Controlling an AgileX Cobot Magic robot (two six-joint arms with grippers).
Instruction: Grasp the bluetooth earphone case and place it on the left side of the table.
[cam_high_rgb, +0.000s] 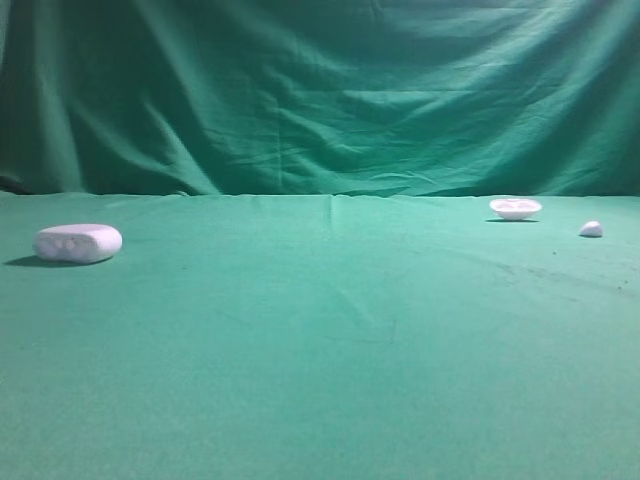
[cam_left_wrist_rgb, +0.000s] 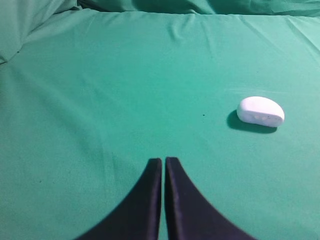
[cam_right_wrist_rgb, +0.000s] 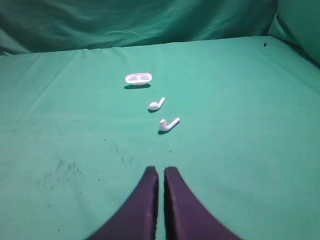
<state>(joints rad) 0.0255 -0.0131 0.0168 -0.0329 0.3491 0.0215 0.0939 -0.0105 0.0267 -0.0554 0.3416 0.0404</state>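
From my station the bluetooth earphone case (cam_high_rgb: 78, 242) already lies on its side at the table's (cam_high_rgb: 320, 360) nine o'clock edge, so I judge the placement done. My left gripper (cam_left_wrist_rgb: 163, 162) hangs pinched closed and empty, the case at its two o'clock. The right gripper (cam_right_wrist_rgb: 161, 172), likewise closed and empty, faces a small white dish (cam_right_wrist_rgb: 138, 79) and two earbuds (cam_right_wrist_rgb: 168, 124) near twelve o'clock.

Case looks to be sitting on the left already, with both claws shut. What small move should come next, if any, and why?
Probably none beyond keeping both arms back. The bluetooth earphone case rests alone on the left of the table, and the left claw and right claw are shut on nothing, clear of it.
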